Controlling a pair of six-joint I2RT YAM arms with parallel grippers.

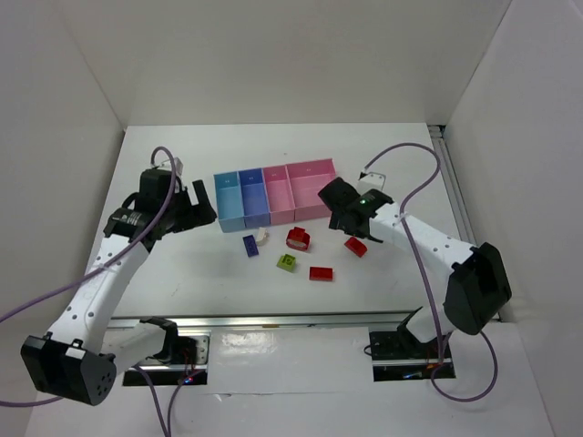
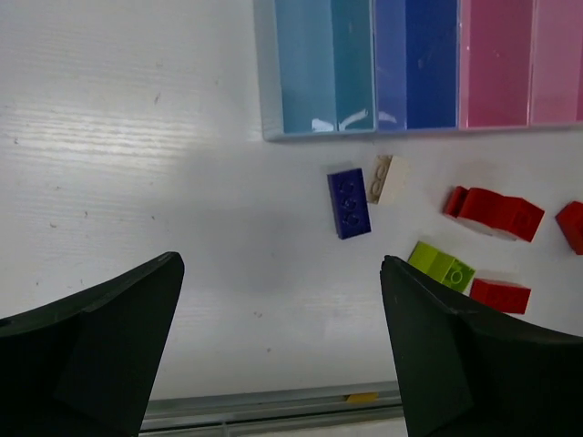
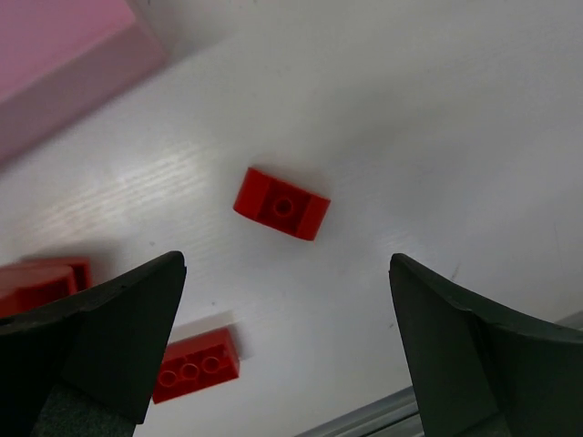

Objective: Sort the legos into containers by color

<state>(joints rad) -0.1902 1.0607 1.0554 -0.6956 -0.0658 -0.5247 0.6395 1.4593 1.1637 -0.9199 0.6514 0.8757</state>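
Note:
The containers are joined bins in a row: light blue, darker blue, pink and a wider pink one. In front of them lie the legos: a dark blue one, a whitish one, a lime green one, and red ones. My left gripper hangs open left of the bins, holding nothing. Open and empty too, my right gripper hovers over a red brick, with another red brick near its left finger.
A metal rail runs along the table's near edge. White walls enclose the table on the left, back and right. Purple cables loop from both arms. A corner of the wide pink bin shows in the right wrist view.

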